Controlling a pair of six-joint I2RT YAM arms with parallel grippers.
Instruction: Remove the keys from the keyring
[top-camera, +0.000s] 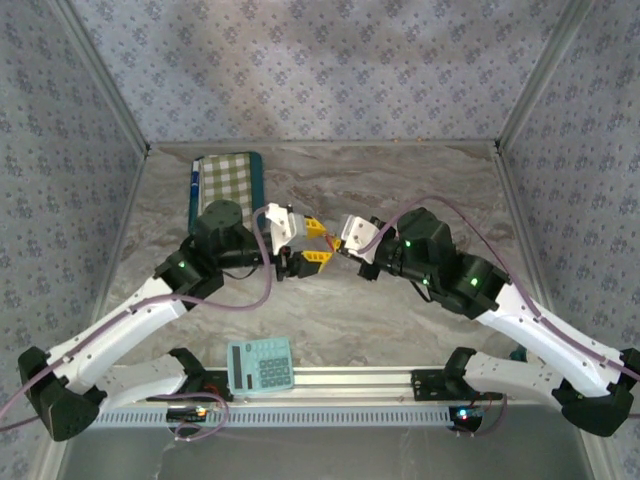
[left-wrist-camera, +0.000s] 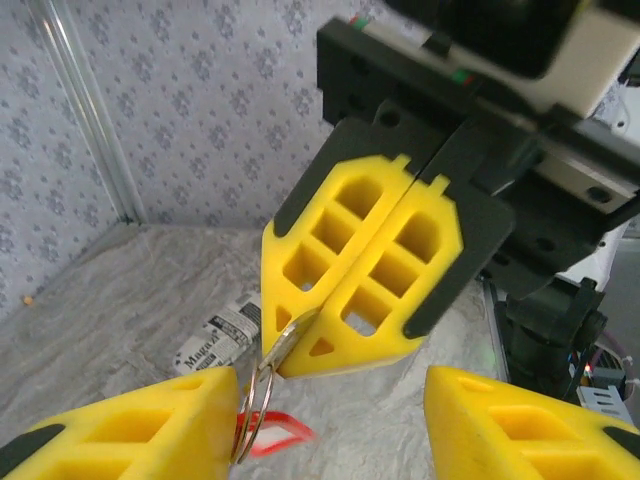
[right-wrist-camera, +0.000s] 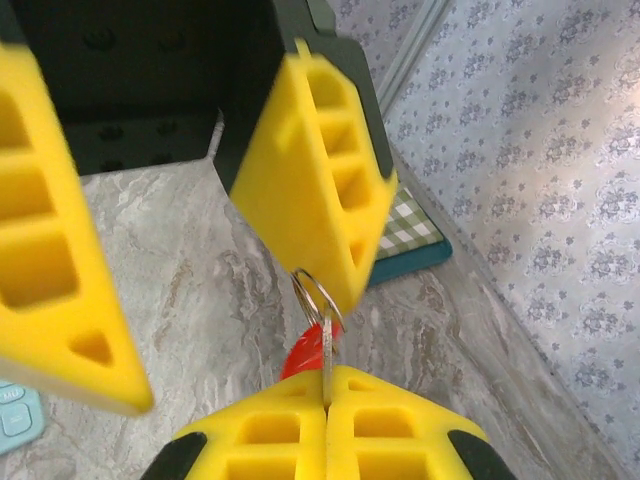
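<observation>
Your right gripper (right-wrist-camera: 327, 388) is clamped tight on the keys (right-wrist-camera: 303, 355), metal blade pinched and red piece hanging, beyond the calculator (top-camera: 260, 365). Your left gripper (left-wrist-camera: 330, 395) has its fingers half apart, gripping nothing, with the keyring (right-wrist-camera: 318, 292) right at one fingertip.

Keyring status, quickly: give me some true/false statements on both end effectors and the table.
1. The right end effector is shut on a metal blade under the keyring. True.
2. The left end effector is clamped on the keyring. False: its jaws stand apart, with the ring beside one finger.
3. The calculator lies at the near edge, between the arm bases. True.
4. The red keys lie loose beside the calculator. False: they sit at the keyring, between the end effectors.
</observation>
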